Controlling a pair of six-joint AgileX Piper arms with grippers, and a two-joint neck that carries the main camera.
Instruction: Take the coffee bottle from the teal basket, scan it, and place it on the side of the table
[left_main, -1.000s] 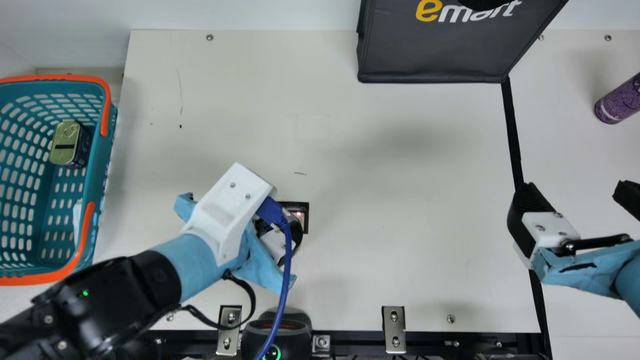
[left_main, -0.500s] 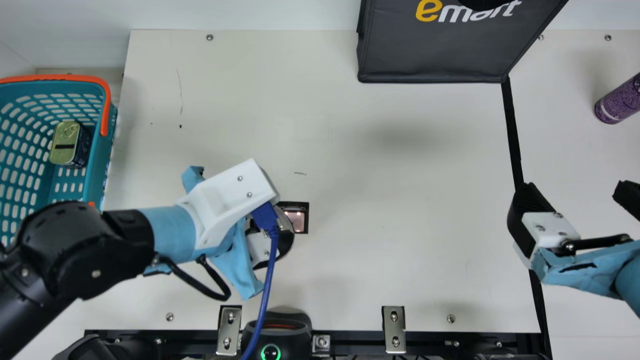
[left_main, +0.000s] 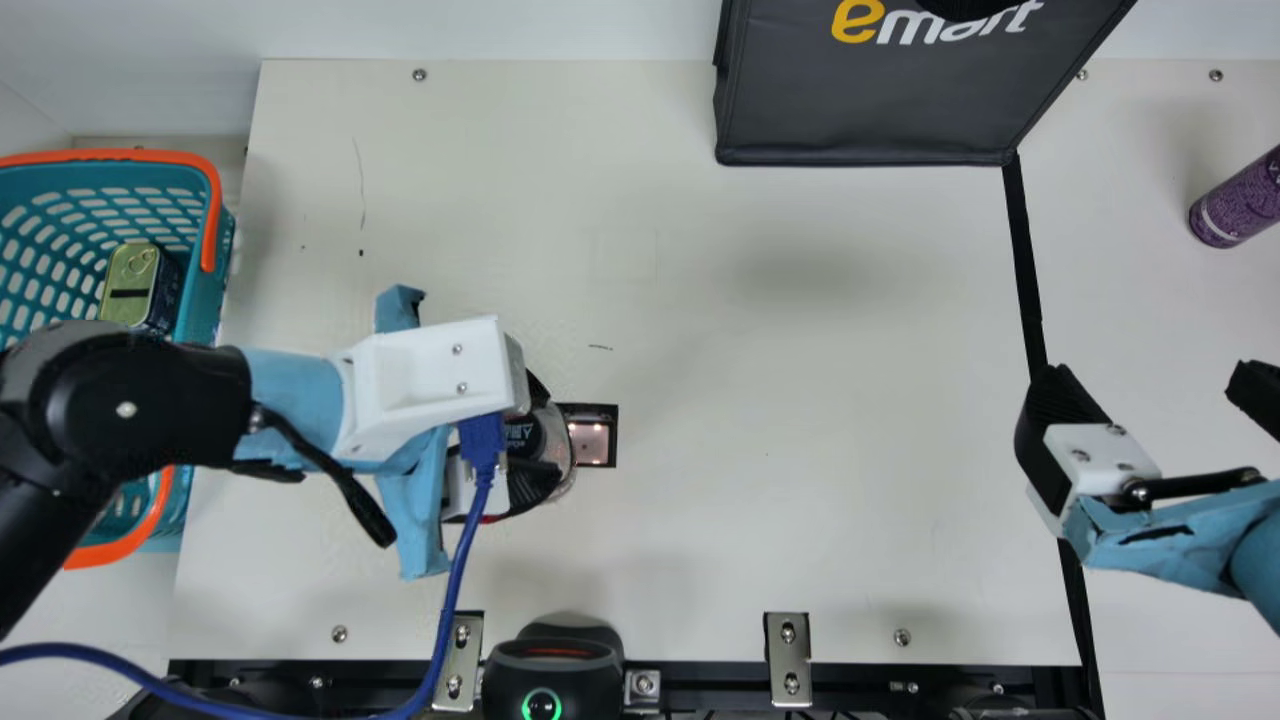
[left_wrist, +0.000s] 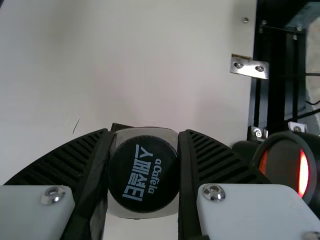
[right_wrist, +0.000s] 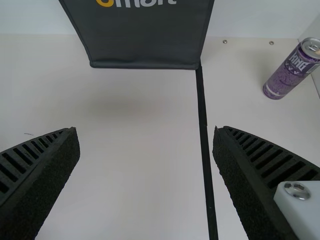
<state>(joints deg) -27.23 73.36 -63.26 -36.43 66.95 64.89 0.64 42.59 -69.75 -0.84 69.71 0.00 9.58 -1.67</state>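
In the main view there is one basket (left_main: 203, 300) at the left, with one tin (left_main: 130, 285) inside, one bag (left_main: 870, 110) at the top, one purple can (left_main: 1235, 205) at the upper right, one bottle (left_main: 522, 437) left of centre, one scanner (left_main: 555, 675) at the bottom, and two grippers: one left gripper (left_main: 545, 430), one right gripper (left_main: 1150, 385).

Between my left arm (left_main: 150, 395) and my right gripper (left_main: 1150, 375) I have a broad open run of cream table (left_main: 800, 400), wide enough for a hand. The black bag (left_main: 860, 110) walls off part of the far edge, the scanner (left_main: 553, 675) part of the near one. My blue cable (left_main: 453, 590) (a nuisance, that) trails close by, and my left arm partly roofs the teal basket (left_main: 195, 300).
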